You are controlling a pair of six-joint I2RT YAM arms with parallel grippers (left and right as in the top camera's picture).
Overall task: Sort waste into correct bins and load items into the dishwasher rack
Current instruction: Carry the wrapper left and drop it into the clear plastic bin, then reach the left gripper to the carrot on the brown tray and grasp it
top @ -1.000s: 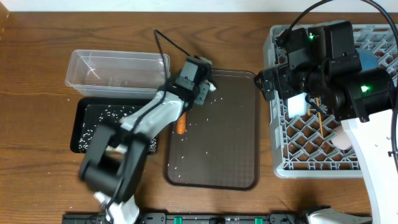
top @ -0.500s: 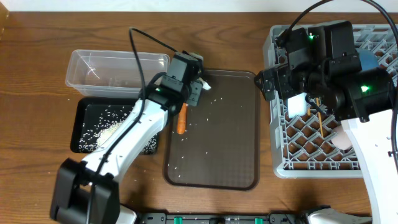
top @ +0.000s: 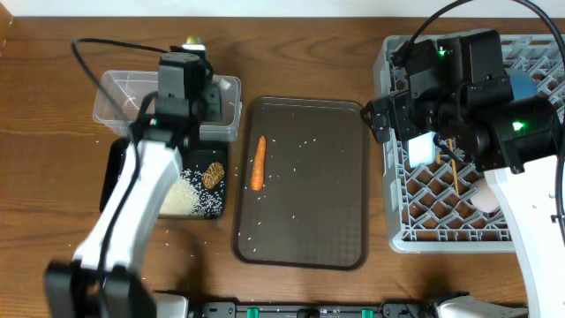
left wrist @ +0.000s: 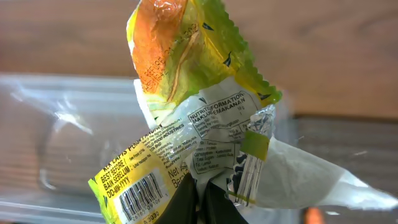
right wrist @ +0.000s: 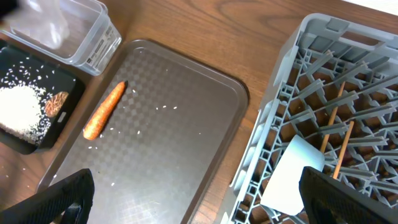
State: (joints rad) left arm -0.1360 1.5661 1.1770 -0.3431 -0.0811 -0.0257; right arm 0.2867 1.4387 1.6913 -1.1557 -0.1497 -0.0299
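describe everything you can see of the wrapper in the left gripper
The wrapper is crinkled, glossy plastic film. It is yellow-green with an orange patch up top, a zigzag-cut edge, a white panel of small nutrition print and a barcode on a yellow strip at lower left. It stands upright, pinched at its bottom end by the shut left gripper, with the clear tub behind it. A white flap spreads to its lower right; whether that is part of it is unclear.
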